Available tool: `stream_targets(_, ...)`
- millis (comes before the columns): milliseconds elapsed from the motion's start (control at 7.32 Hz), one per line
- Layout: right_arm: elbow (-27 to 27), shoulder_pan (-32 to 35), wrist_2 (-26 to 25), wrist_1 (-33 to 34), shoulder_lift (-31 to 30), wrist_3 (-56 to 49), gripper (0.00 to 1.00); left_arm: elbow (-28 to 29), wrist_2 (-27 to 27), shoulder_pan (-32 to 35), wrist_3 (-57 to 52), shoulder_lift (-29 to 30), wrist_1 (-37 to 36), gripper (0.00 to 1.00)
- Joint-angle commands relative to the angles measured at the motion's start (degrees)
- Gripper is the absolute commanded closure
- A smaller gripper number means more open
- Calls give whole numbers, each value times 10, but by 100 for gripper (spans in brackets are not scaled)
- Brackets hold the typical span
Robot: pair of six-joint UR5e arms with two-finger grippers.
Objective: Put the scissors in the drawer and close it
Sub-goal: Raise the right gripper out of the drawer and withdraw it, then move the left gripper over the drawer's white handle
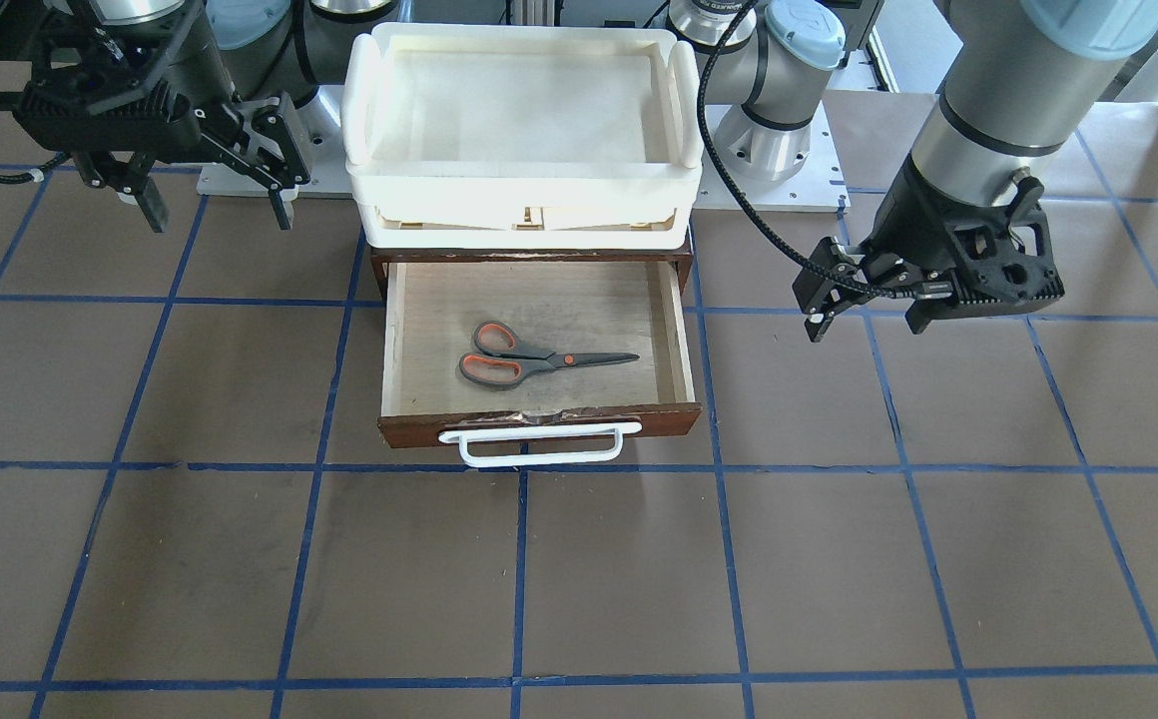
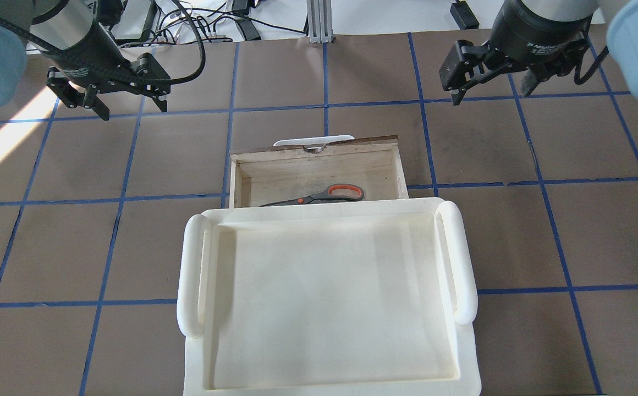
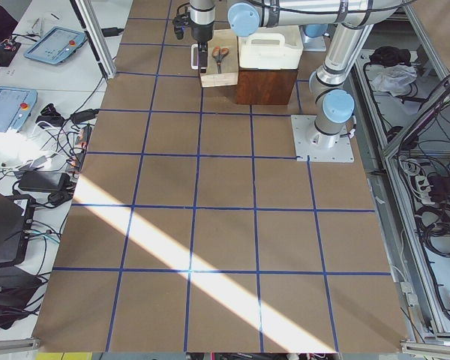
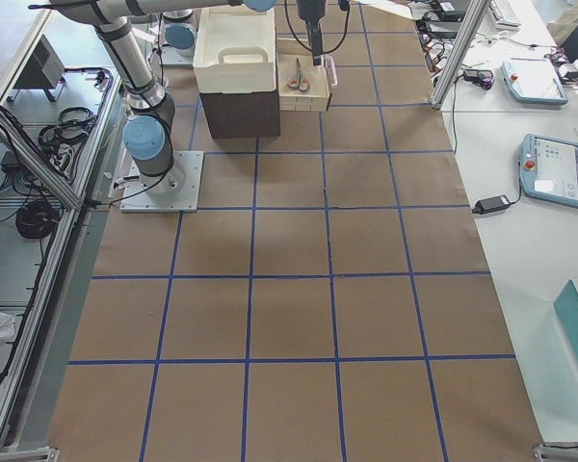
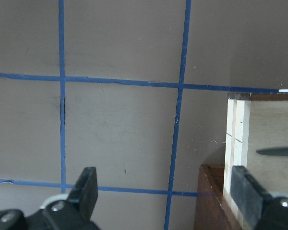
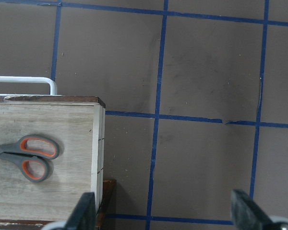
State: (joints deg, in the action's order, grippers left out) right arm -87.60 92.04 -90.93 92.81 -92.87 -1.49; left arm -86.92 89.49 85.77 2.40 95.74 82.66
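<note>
The drawer [image 1: 659,420] is pulled open, its white bar handle [image 1: 539,446] toward the table's middle. The scissors [image 1: 529,358] lie flat on its pale plywood floor, handles toward the robot's right; they also show in the overhead view [image 2: 330,194] and the right wrist view [image 6: 29,155]. My left gripper [image 1: 867,326] hangs open and empty above the table beside the drawer. My right gripper [image 1: 219,218] is open and empty, raised on the other side. In the overhead view the left gripper [image 2: 132,111] and the right gripper [image 2: 490,94] both stand beyond the drawer front.
A cream-white plastic tray [image 1: 524,180] sits on top of the dark wooden cabinet [image 1: 379,270] that holds the drawer. The table [image 1: 839,559] is brown paper with blue tape lines. Both arm bases stand behind the cabinet.
</note>
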Motion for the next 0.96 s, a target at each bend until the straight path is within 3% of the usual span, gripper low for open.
stream_targets(0, -1, 0, 4, 0, 1, 13, 0, 56, -4, 42, 56, 70, -23, 0)
stream_targets(410, -2, 1, -1, -3, 1, 13, 0, 63, -5, 105, 146, 166, -142, 0)
stream_targets(820, -4, 0, 1, -3, 1, 12, 0, 64, 0, 158, 181, 230, -183, 0)
